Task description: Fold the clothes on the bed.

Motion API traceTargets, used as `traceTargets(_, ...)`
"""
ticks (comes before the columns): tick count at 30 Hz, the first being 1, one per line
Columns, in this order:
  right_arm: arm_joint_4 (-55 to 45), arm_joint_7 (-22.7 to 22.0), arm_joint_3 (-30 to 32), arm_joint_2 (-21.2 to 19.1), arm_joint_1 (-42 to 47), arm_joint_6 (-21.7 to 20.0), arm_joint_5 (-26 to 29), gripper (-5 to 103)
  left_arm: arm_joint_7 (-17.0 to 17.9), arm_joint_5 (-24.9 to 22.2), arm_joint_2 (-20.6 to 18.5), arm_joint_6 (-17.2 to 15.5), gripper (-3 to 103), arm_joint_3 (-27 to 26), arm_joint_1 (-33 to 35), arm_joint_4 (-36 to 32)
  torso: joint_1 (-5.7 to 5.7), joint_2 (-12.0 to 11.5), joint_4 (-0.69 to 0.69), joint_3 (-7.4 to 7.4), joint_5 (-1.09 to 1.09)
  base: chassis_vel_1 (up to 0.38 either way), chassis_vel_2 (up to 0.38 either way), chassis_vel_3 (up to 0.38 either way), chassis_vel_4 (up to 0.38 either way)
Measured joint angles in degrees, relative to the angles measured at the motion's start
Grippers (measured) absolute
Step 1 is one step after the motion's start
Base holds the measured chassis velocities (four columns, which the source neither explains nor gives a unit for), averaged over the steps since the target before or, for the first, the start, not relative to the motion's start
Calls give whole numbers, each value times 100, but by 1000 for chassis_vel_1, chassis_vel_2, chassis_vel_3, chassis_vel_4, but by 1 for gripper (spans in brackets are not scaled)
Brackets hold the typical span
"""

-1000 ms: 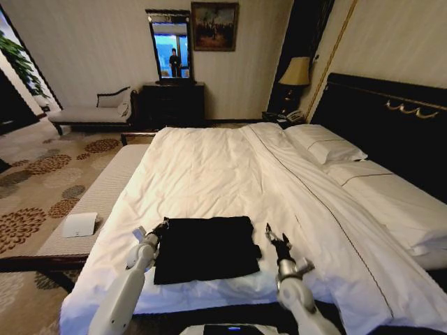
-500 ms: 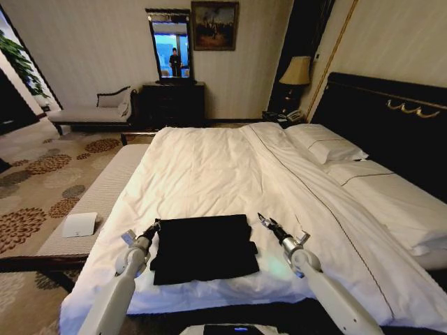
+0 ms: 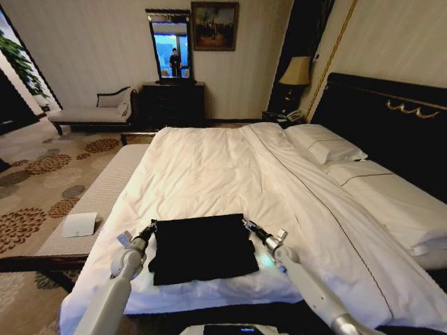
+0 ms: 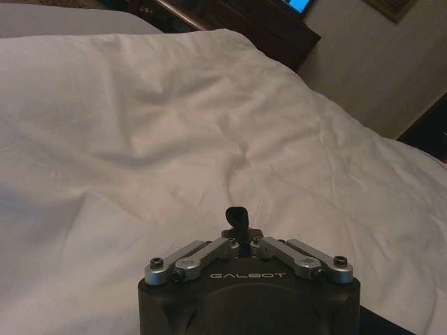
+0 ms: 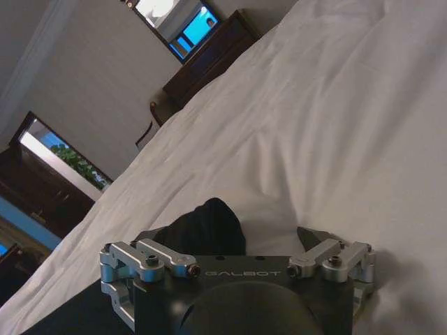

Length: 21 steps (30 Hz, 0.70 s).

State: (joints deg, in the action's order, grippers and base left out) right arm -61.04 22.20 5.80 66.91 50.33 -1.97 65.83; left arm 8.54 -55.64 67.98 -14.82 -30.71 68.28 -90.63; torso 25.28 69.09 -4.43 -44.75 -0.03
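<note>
The clothes (image 3: pixel 204 248), a black T-shirt folded into a rough rectangle, lie on the white bed (image 3: pixel 209 174) near its foot edge. At the shirt's far left corner my left gripper (image 3: pixel 152 225) rests. In the left wrist view the left gripper (image 4: pixel 236 215) has its fingers shut together over bare white sheet. At the far right corner sits my right gripper (image 3: pixel 246 223). In the right wrist view the right gripper (image 5: pixel 225 234) is open, its jaws wide apart with a raised hump of the black fabric (image 5: pixel 209 223) between them.
White pillows (image 3: pixel 325 143) lie against the dark headboard (image 3: pixel 391 115) on the right. A padded bench (image 3: pixel 105 192) runs along the bed's left side with a white card (image 3: pixel 79 224) on it. A chaise (image 3: pixel 91 112), dresser (image 3: pixel 173 103) and lamp (image 3: pixel 296 72) stand by the far wall.
The right arm has come down. The right gripper swung left onto the shirt's far right corner, and the left gripper shifted slightly left at the far left corner.
</note>
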Motion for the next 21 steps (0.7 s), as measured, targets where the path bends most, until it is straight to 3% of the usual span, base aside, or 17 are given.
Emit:
traceTargets(6,235,151,-54,177,-161,64,7,94,26,4,-21,1,1,21,3,-7,0,0,1,0,2,0,0,0,0)
traceTargets(8,260,239,-97,218,-189,76,4,84,36,5,-27,0,1,22,7,-14,0,0,1,0,3,0,0,0,0)
traceTargets(9,261,262,-104,224,-193,78,-2,84,38,5,-31,0,1,22,13,-16,0,0,2,-1,4,0,0,0,0)
traceTargets(12,250,306,-113,228,-191,123,-32,68,42,8,-48,2,1,19,44,-27,0,0,3,-1,4,0,0,0,0)
traceTargets(18,218,355,-85,204,-146,270,-28,51,44,9,-56,8,1,9,80,-69,0,0,3,-1,4,0,0,0,0)
traceTargets(21,121,454,-25,167,-64,392,31,36,53,11,-53,9,1,12,96,-131,0,0,3,-1,4,0,0,0,0)
